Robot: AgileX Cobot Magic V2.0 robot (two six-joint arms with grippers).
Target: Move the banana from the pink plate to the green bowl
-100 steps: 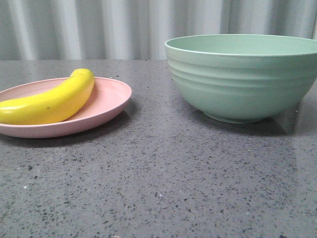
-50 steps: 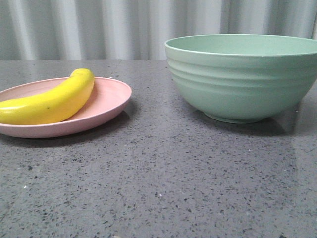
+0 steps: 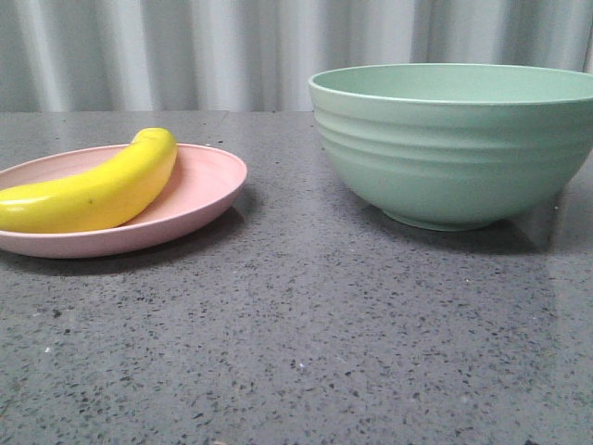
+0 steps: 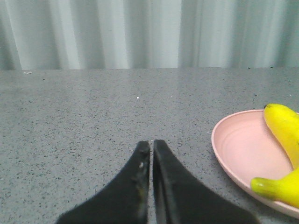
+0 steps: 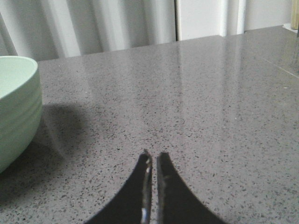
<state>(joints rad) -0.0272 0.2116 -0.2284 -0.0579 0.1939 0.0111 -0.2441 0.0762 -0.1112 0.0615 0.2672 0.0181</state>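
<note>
Glossy yellow plastic-looking banana [image 3: 97,190] lies on shallow round pale-pink plate [image 3: 208,181], untouched; deep ridged mint-green bowl [image 3: 454,139] sits well apart on grey speckled bench [image 3: 306,334]. Left claw [image 4: 152,145] pinched closed, empty, beside plate; right claw [image 5: 153,157] closed, empty, near bowl. Reach should open left claw wide, approach banana mid-body across its curve.
</note>
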